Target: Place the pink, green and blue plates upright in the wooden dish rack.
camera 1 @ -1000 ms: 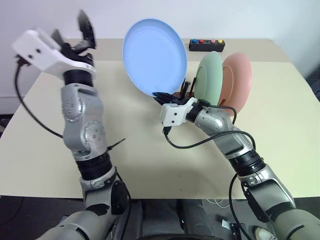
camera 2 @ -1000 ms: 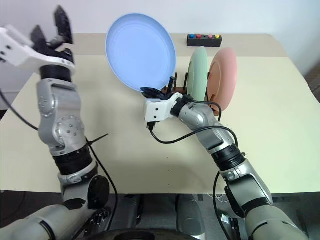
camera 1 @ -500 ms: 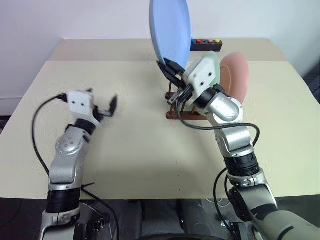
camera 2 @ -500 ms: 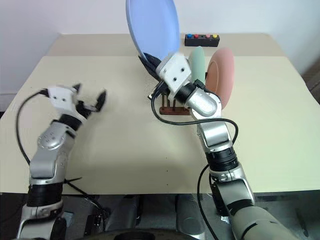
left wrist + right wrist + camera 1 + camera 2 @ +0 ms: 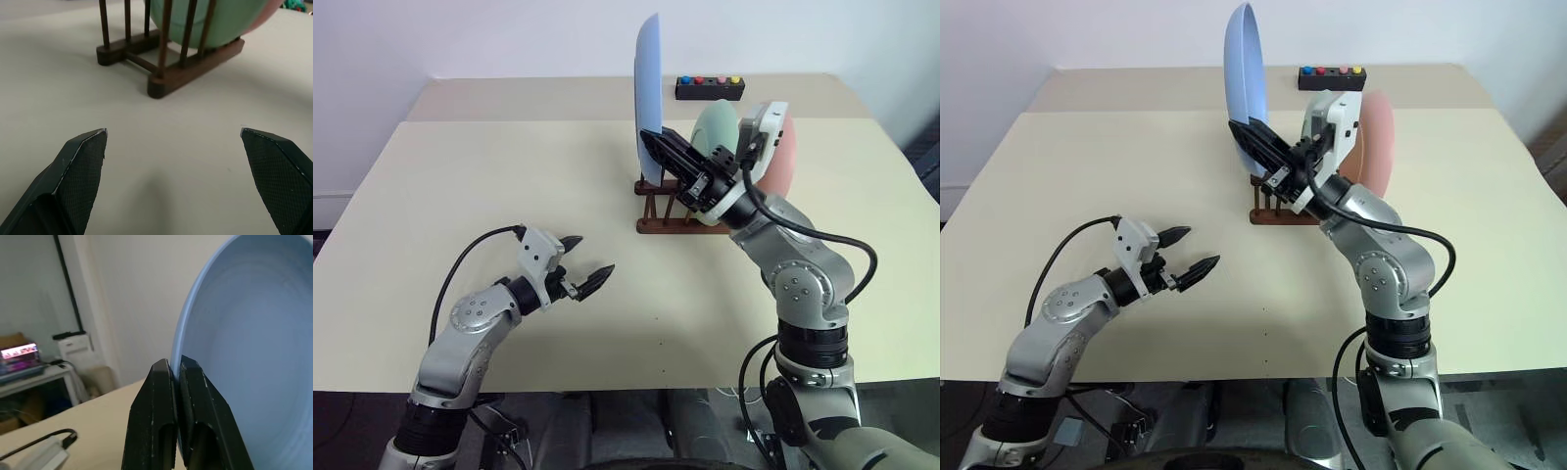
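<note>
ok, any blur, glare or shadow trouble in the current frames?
Left eye view: sharp, even light, no glare; soft shadow beside the wooden dish rack. Left wrist view: rack and green plate slightly soft, faint shadow between the left gripper jaws. Right wrist view: blue plate crisp, background room soft.

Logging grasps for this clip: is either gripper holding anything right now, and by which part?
The right gripper pinches the blue plate by its rim, at the lower edge, edge-on above the wooden dish rack. The left gripper is open, holding nothing.
</note>
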Robot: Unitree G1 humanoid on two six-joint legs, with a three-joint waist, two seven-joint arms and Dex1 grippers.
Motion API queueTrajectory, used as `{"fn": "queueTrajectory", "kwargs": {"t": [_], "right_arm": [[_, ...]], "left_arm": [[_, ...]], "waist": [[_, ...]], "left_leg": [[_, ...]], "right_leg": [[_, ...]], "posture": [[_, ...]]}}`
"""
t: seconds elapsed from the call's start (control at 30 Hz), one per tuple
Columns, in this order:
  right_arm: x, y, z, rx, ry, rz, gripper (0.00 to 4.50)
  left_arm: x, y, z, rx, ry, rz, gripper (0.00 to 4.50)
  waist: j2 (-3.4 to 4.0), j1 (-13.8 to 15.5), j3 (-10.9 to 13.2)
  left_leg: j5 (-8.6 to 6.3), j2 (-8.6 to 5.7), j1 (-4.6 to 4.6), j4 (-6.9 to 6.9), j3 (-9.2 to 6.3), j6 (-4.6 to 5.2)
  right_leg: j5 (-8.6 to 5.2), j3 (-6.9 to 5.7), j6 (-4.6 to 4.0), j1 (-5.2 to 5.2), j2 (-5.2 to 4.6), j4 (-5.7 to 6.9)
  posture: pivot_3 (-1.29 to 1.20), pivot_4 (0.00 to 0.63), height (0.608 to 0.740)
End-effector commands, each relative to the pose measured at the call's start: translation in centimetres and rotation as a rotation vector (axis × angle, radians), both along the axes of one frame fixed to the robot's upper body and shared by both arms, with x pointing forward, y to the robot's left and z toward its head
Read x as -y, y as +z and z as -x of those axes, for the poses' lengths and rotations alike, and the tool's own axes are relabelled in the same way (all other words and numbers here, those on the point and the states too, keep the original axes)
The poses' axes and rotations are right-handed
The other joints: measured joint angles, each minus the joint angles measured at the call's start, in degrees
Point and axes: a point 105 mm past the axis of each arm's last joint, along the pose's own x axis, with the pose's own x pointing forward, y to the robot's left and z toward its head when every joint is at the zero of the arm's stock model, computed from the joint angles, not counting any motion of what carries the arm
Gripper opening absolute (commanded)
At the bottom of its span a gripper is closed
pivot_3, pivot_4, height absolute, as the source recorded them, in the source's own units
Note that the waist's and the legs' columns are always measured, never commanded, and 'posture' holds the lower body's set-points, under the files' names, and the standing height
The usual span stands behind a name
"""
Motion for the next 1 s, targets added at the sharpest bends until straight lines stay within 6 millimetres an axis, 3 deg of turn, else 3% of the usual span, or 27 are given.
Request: {"fn": "queueTrajectory", "kwargs": {"t": [0.03,1.0], "right_arm": [[0.5,1.2,0.5,0.031,0.008,-0.030,0.00],[2.3,0.4,-2.1,-0.192,-0.011,-0.138,0.00]], "left_arm": [[0.6,1.4,0.1,0.055,-0.025,0.004,4.48],[0.9,2.1,0.2,0.081,-0.027,-0.005,4.48]], "waist": [[0.00,0.0,0.0],[0.01,0.0,0.0]], "left_leg": [[0.00,0.00,0.00,0.00,0.00,0.00],[0.00,0.00,-0.01,-0.01,0.01,0.01]], "right_leg": [[0.00,0.00,0.00,0.00,0.00,0.00],[0.00,0.00,0.00,-0.01,0.00,-0.01]], "posture": [[0.00,0.150,0.734],[0.00,0.150,0.734]]}}
